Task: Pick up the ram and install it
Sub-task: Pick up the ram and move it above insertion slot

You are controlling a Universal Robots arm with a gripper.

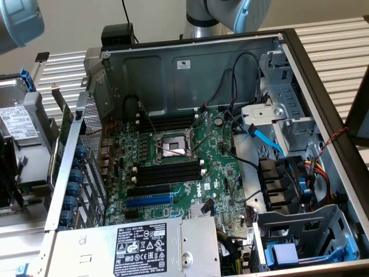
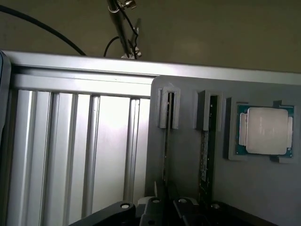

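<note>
The ram (image 2: 165, 141), a thin board on edge, stands slotted in the grey plastic holder (image 2: 186, 160) near the edge that borders the ribbed aluminium table (image 2: 70, 150). Its long axis runs straight away from the gripper (image 2: 168, 205), whose black fingers seem pinched narrowly on its near end.
</note>
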